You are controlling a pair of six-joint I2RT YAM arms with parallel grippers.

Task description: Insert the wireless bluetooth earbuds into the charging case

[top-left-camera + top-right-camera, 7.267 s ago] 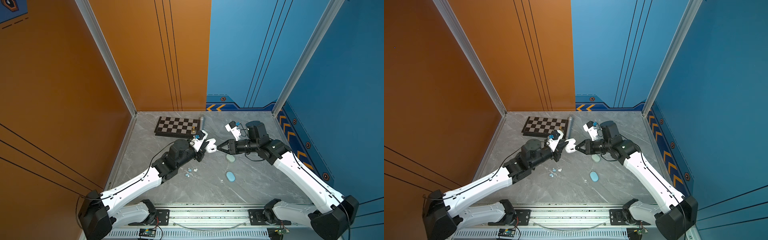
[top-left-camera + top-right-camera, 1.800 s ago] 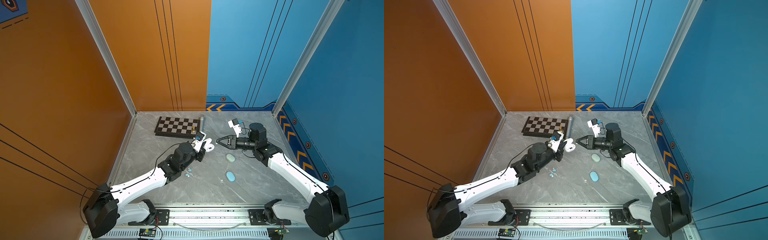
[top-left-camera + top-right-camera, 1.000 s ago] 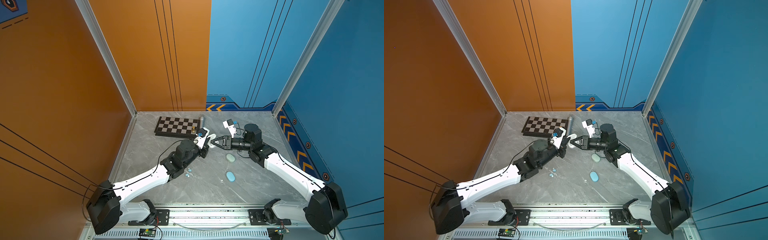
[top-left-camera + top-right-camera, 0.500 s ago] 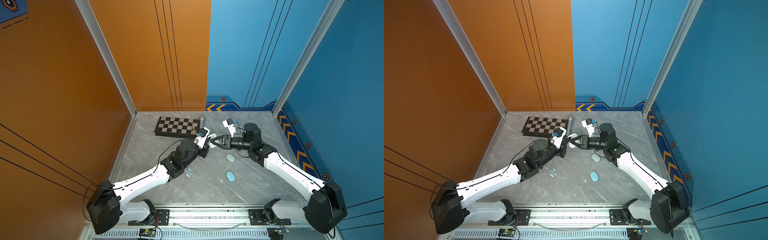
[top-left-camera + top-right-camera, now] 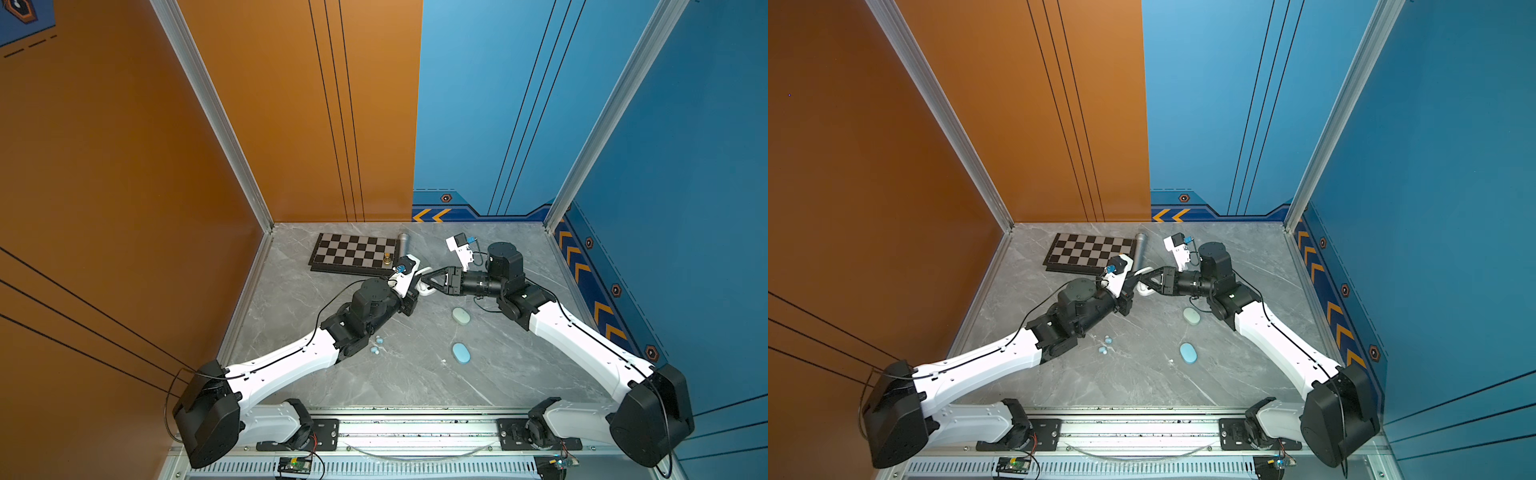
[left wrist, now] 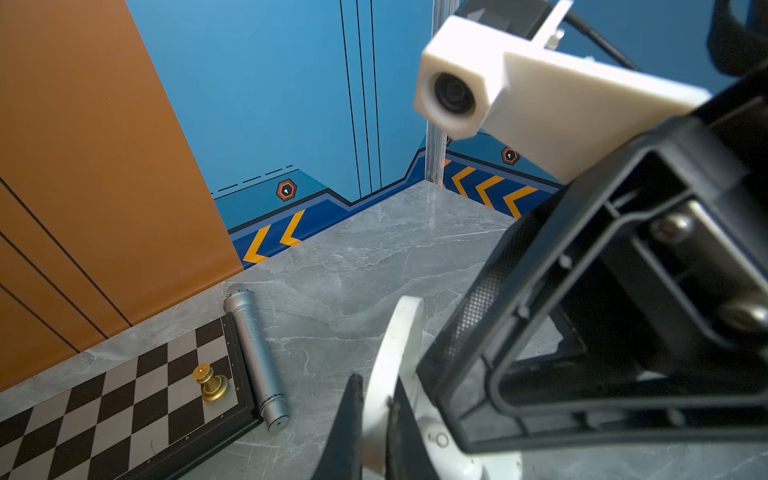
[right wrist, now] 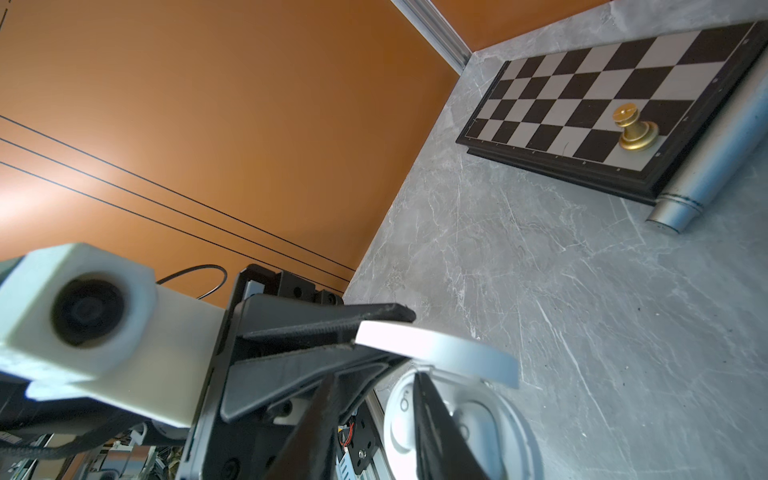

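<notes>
The left gripper [image 6: 374, 399] has its jaws pinched on the raised lid of the open white oval plastic charging case [image 7: 478, 419]. The right gripper [image 7: 376, 380] meets it with jaws slightly spread, one tip over the case's lower half. Small light blue plastic earbuds [image 5: 375, 350] lie on the grey marble-look counter [image 5: 415, 382] beside the left arm, well apart from that case. A pale green oval case [image 5: 461, 316] and a light blue oval case [image 5: 461, 353] lie nearer the right arm.
</notes>
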